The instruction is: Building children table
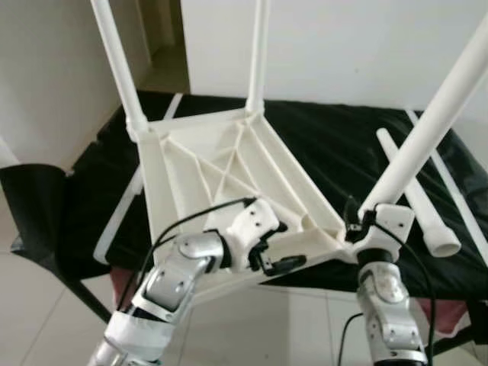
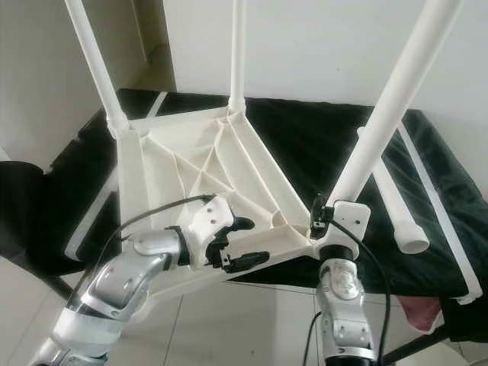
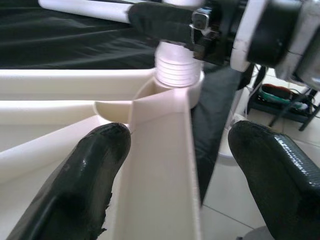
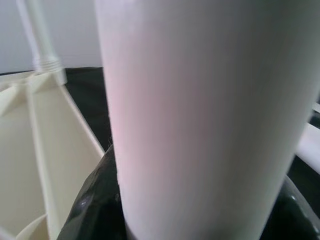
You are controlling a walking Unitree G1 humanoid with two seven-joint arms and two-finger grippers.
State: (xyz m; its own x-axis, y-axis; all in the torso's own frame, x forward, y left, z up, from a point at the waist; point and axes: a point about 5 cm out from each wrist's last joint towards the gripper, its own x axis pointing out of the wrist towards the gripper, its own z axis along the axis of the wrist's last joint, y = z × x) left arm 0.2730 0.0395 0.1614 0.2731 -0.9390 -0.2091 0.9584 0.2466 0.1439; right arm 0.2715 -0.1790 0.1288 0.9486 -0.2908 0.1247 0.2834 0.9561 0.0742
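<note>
Gripping a white leg (image 2: 385, 114), the right hand (image 2: 326, 221) shows no readable writing.

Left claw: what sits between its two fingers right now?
In the left wrist view, the white tabletop edge rib runs between the left claw fingers, leading to the threaded leg socket.

One upturned white tabletop (image 1: 229, 168), three legs (image 1: 427, 130) screwed in, one loose leg (image 1: 415, 194) right of the right gripper (image 1: 358, 226), two grippers.
</note>
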